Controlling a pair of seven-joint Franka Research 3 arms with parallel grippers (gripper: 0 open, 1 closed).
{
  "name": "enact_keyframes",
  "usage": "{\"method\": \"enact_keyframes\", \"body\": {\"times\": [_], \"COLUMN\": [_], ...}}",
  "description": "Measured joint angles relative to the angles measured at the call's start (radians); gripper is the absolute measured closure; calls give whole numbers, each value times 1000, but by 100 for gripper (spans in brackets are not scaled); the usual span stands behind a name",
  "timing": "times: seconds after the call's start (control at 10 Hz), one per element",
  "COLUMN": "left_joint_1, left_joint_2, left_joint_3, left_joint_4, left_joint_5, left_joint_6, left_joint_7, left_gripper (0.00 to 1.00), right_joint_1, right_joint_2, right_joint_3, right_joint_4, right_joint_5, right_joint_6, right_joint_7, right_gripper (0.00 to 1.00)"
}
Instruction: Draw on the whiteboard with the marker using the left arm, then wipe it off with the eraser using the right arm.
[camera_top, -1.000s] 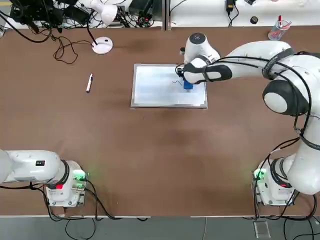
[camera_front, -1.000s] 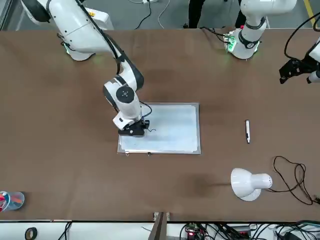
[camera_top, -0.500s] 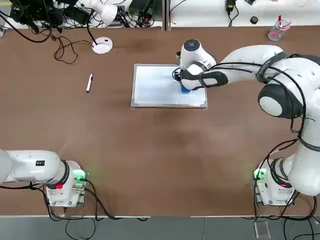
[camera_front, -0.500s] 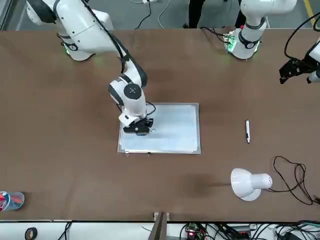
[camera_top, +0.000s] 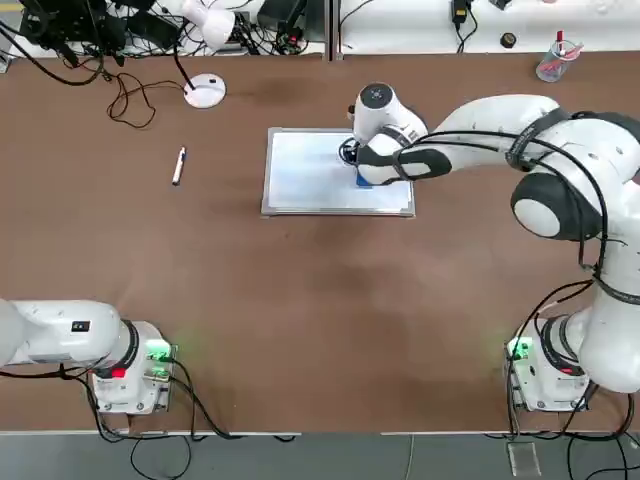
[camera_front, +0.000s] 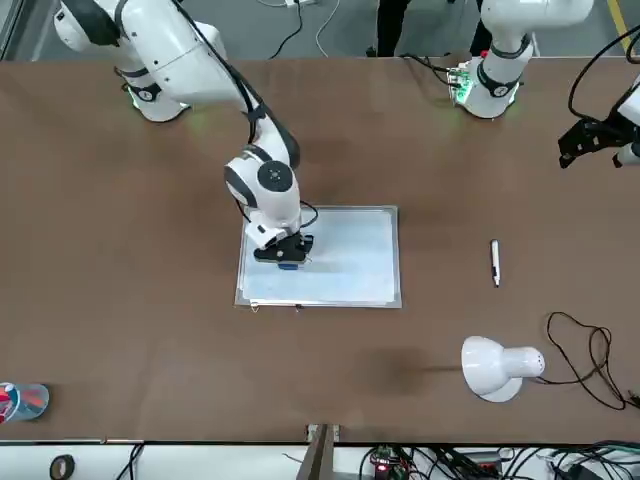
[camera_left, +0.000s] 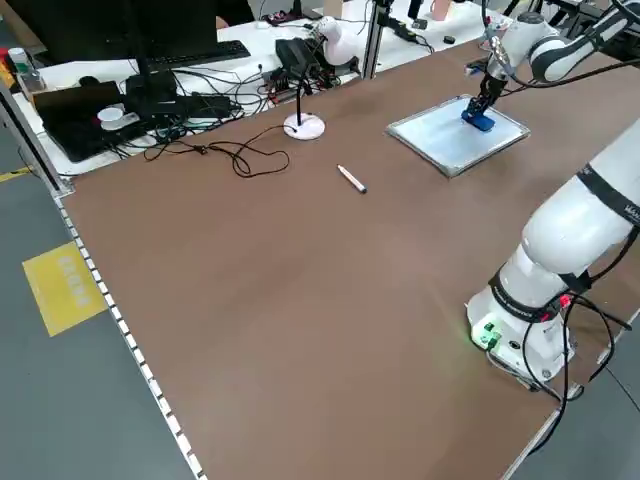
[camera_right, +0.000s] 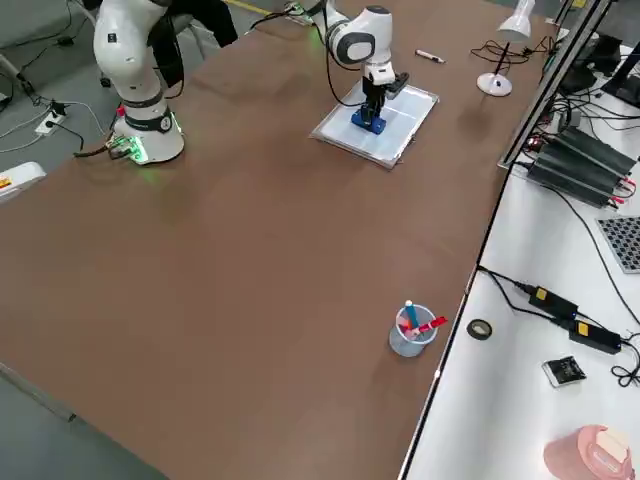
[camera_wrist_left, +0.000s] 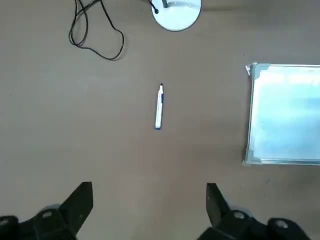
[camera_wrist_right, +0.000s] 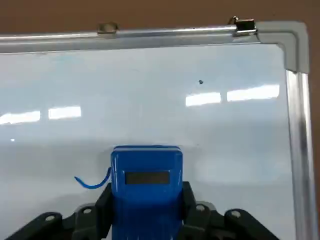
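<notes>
The whiteboard (camera_top: 315, 172) lies flat at the table's far middle. My right gripper (camera_top: 364, 172) reaches down onto the board's right part, shut on the blue eraser (camera_front: 289, 265), which presses on the surface. In the right wrist view the eraser (camera_wrist_right: 146, 172) sits between the black fingers (camera_wrist_right: 102, 205), with a short blue stroke (camera_wrist_right: 91, 183) showing beside it. The marker (camera_top: 179, 165) lies on the table left of the board. My left gripper (camera_wrist_left: 148, 207) hangs open and empty, high over the table's left side, with the marker (camera_wrist_left: 159, 107) below it.
A white desk lamp (camera_front: 500, 366) with its round base (camera_top: 205, 91) and a black cable (camera_top: 125, 100) stand at the far left. A clear cup of pens (camera_right: 412, 330) sits at the far right corner. Bare brown table (camera_top: 330, 300) lies between the board and the arm bases.
The right gripper has slid the eraser leftward across the board, over the drawn scribble. The left arm has not moved.
</notes>
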Motion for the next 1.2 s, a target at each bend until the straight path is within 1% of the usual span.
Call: {"method": "enact_keyframes", "body": {"times": [0.3,0.8,1.2], "left_joint_1": [0,0,0], "left_joint_2": [1,1,1], "left_joint_3": [0,1,2], "left_joint_4": [0,0,0], "left_joint_5": [0,0,0], "left_joint_6": [1,6,7], "left_joint_7": [0,0,0], "left_gripper": [0,0,0], "right_joint_1": [31,78,104], "right_joint_2": [30,94,119], "right_joint_3": [-1,-1,-1], "right_joint_4": [48,152,191], "right_joint_5": [-1,-11,-32], "right_joint_6": [0,0,3], "right_joint_7": [54,167,258], "right_gripper": [44,44,44]}}
